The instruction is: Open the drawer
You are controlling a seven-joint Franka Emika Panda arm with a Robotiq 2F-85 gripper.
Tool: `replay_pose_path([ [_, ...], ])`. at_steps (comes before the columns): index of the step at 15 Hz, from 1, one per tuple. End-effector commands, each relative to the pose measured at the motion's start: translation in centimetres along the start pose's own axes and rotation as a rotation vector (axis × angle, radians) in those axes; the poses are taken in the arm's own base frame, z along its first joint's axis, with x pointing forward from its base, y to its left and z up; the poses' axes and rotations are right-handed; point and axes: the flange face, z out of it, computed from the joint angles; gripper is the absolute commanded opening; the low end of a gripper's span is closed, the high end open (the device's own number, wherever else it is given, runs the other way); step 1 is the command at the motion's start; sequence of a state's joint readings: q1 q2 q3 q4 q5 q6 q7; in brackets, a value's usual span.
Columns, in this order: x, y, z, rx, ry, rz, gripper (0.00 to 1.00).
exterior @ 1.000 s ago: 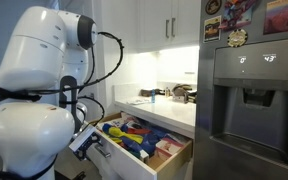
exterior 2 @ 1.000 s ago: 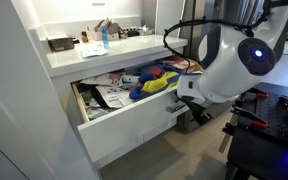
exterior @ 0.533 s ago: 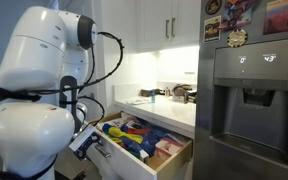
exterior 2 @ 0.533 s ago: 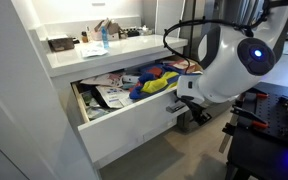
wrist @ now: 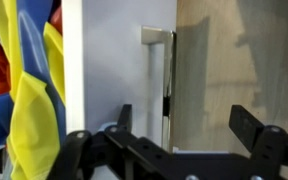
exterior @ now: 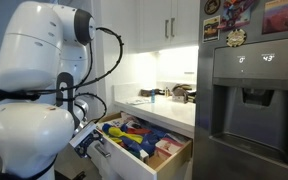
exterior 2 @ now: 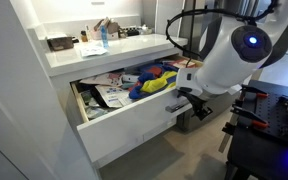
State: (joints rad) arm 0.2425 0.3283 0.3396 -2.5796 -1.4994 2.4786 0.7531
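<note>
Countertop (exterior 2: 124,46) cluttered above open kitchen drawer (exterior 2: 134,125)

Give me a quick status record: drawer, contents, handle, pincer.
drawer: pulled well out below the countertop, interior exposed
contents: colourful soft, crumpled items, yellow and blue ones on top
handle: silver bar on the white front, nothing gripping it
pincer: open, facing the handle, no contact visible in the wrist view
task state: drawer looks open
</note>
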Motion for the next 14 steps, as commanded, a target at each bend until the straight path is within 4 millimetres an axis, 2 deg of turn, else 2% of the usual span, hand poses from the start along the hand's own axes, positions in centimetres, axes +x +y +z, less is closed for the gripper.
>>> replay_pose_path([
  [1, 1.9, 4.2, -4.3, 0.005, 0.086, 0.010, 1.00],
  [4, 3.7, 7.3, -7.8, 0.018, 0.134, 0.046, 1.00],
  [8, 4.8, 13.2, -11.3, 0.016, 0.175, 0.140, 1.00],
  [10, 4.7, 15.7, -12.6, 0.027, 0.188, 0.231, 1.00],
  [14, 4.0, 20.9, -12.9, 0.084, 0.212, 0.490, 1.00],
])
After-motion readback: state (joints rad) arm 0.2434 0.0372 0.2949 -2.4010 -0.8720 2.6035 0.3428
